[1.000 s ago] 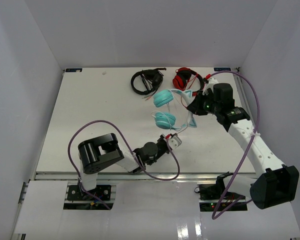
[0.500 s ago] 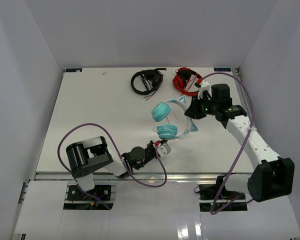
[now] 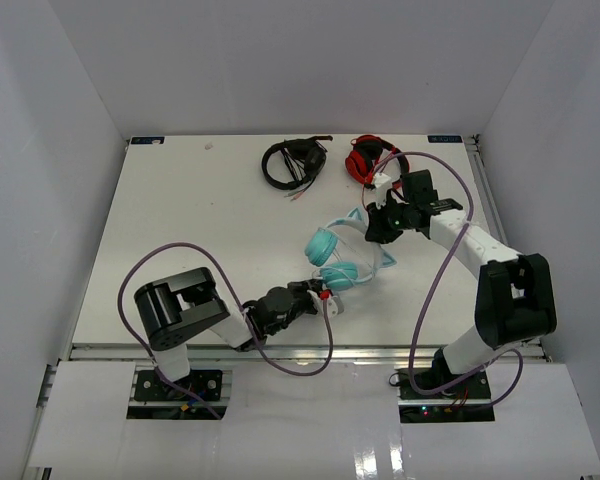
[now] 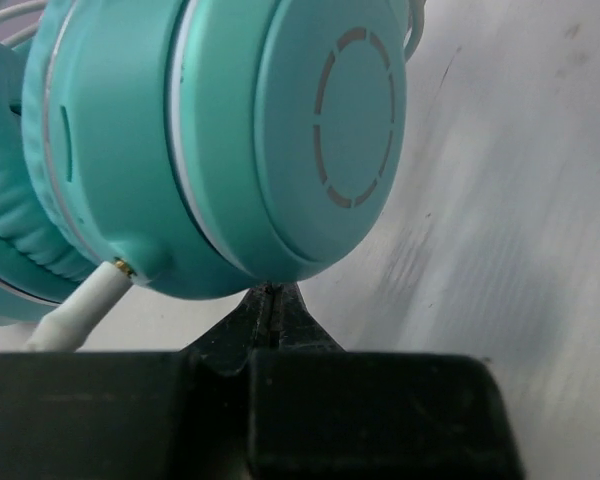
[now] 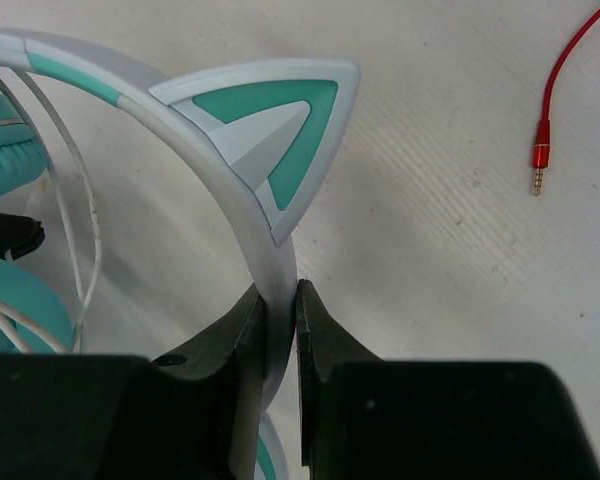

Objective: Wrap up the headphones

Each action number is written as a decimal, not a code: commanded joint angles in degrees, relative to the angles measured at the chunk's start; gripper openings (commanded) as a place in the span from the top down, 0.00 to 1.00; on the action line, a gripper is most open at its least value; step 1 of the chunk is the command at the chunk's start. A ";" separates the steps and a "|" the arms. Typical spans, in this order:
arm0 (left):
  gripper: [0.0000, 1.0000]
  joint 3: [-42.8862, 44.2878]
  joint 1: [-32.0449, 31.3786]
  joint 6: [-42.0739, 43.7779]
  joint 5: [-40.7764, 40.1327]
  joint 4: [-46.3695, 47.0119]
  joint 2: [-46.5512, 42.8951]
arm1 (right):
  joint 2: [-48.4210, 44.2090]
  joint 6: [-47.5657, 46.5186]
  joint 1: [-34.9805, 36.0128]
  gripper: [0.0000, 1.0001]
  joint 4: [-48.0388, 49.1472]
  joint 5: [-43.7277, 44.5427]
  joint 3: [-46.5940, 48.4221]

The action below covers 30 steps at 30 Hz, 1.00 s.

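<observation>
The turquoise headphones (image 3: 326,246) are held above mid-table, their white headband (image 3: 377,262) curving to the right. My right gripper (image 3: 378,228) is shut on that headband (image 5: 195,150), just below a cat-ear point (image 5: 275,125). My left gripper (image 3: 323,293) sits low on the table against the near earcup (image 4: 280,130), jaws pressed shut, tips (image 4: 270,292) touching the cup's underside. The thin white cable (image 4: 75,312) leaves the cup's jack and runs past the left finger. I see nothing between those jaws. Loops of cable (image 5: 80,220) hang inside the headband.
Black headphones (image 3: 293,163) and red headphones (image 3: 370,160) lie at the table's far side. A red cable with its plug (image 5: 538,165) trails on the table right of the right gripper. Purple robot cables loop over both arms.
The right gripper has lowered the headphones and turned them. The left gripper has drawn back left, staying by the near earcup.
</observation>
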 commanded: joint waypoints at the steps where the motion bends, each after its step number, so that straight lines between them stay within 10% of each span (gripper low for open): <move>1: 0.96 2.62 4.55 6.61 -2.48 -6.00 2.80 | 4.24 -6.75 -0.46 0.92 5.12 0.27 3.69; 8: 0.84 6.83 7.69 9.13 -1.60 -11.80 6.00 | 13.21 -8.54 0.67 0.92 9.44 4.02 6.34; 17: 0.23 5.87 7.68 0.03 -1.56 -30.45 -5.95 | 16.16 -8.86 1.64 0.92 12.82 8.11 5.61; 24: 0.21 6.71 5.98 -8.95 2.55 -53.41 -24.42 | 15.27 -9.04 2.78 0.90 13.98 13.37 5.67; 28: 0.18 9.69 6.00 -17.18 3.38 -67.05 -38.04 | 14.04 -8.60 3.55 0.71 13.85 15.63 6.10; 30: 0.16 11.41 6.07 -24.84 2.44 -74.01 -42.54 | 13.22 -8.30 3.90 0.37 12.93 16.60 6.36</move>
